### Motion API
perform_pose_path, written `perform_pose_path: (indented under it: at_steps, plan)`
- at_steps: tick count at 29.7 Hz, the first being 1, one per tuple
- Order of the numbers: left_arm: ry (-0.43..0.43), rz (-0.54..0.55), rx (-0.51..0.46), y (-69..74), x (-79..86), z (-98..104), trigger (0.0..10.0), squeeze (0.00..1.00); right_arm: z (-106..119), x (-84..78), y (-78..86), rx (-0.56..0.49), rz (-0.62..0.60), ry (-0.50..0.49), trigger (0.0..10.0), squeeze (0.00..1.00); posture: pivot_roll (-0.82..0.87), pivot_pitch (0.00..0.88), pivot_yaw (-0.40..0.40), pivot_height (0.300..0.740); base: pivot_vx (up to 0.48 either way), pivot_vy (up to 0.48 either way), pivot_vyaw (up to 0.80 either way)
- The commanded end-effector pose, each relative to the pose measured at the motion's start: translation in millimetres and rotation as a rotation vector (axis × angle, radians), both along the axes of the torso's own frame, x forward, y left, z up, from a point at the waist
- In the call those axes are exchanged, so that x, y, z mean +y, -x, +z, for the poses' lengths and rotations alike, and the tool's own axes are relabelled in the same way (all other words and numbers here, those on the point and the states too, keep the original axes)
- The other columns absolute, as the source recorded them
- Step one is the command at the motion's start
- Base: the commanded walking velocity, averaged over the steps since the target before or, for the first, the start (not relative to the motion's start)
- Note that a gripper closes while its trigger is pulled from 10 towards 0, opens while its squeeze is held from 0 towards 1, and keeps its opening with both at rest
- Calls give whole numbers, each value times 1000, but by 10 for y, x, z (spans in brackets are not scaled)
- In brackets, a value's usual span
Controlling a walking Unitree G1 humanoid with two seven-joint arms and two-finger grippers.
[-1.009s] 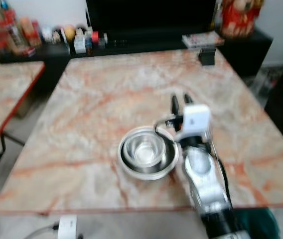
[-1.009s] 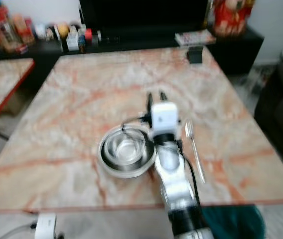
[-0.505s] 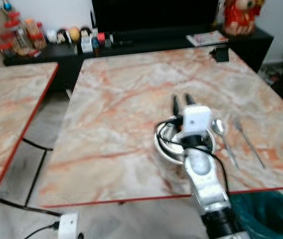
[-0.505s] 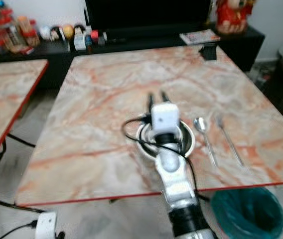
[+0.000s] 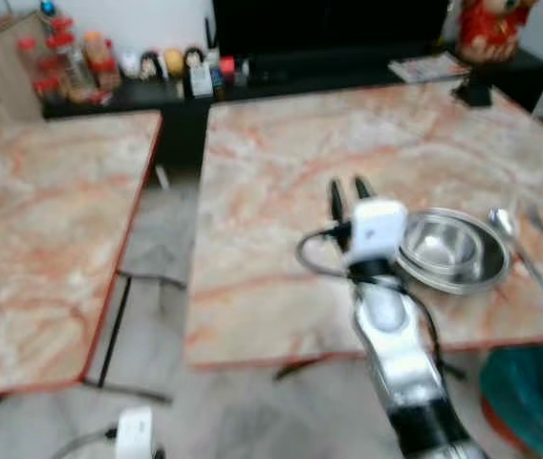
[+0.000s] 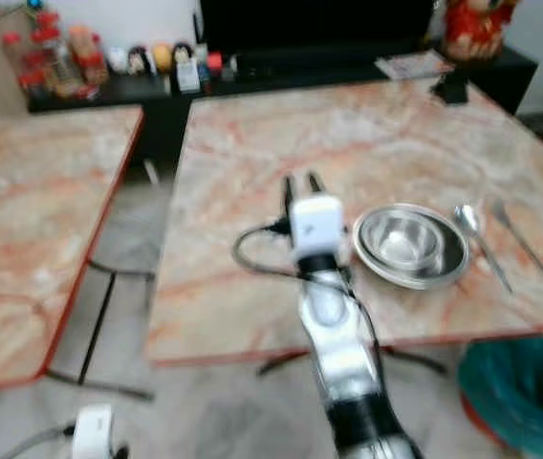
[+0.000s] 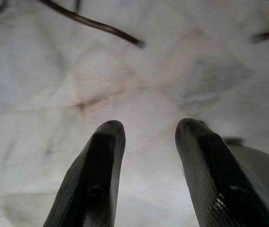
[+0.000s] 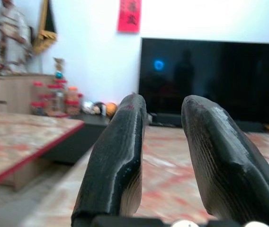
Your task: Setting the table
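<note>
Marble tables stand side by side: the second table (image 5: 32,220) on the robot's left, then a gap of floor, then the dining table (image 5: 281,172) where the setting is laid. Along the far wall runs a black TV bench (image 5: 281,81) crowded with jars and small bottles (image 5: 71,67), and a red figurine (image 5: 489,29) sits at its right end.

Moving leftward over the dining table, the right gripper (image 5: 347,191) hangs above bare marble, its two black fingers slightly parted and holding nothing; the right wrist view looks between them toward the television. Just to the right of that arm lies the steel plate (image 6: 444,268) with the steel bowl (image 6: 402,239) nested on it, both near the table's front edge. Beside the plate lies the spoon (image 6: 477,239), then the fork (image 6: 522,247), roughly parallel and apart. A teal bin (image 6: 520,392) stands on the floor below that corner.

The left gripper (image 7: 146,142) hangs low over pale floor, fingers apart and empty.

The setting looks largely complete, so the step in hand is probably withdrawing or going for another item. To do it well, the right arm should lift clear before swinging, keeping its cable off the bowl's rim, and the body should turn slowly so nothing near the edge gets knocked.
</note>
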State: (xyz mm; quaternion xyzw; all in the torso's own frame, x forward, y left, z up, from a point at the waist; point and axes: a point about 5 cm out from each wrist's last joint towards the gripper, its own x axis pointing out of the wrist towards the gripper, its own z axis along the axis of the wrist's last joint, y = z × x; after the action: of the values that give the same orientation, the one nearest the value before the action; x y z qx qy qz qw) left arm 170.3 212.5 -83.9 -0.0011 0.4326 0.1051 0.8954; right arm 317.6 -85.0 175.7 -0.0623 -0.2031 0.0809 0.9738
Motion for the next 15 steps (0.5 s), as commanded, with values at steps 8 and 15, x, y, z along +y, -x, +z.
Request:
perform_pose_path:
  at_steps: [8, 15]
  plan:
    - [18, 17, 13, 35, -49, -27, 10000, 0, 7, -51, 5, -9, -1, 17, 10000, 0, 12, 41, 75, 740, 0, 467, 0]
    - [18, 19, 11, 33, -53, -26, 10000, 0, 10, -50, 1, -9, 5, 19, 10000, 0, 13, 40, 72, 740, 0, 469, 0]
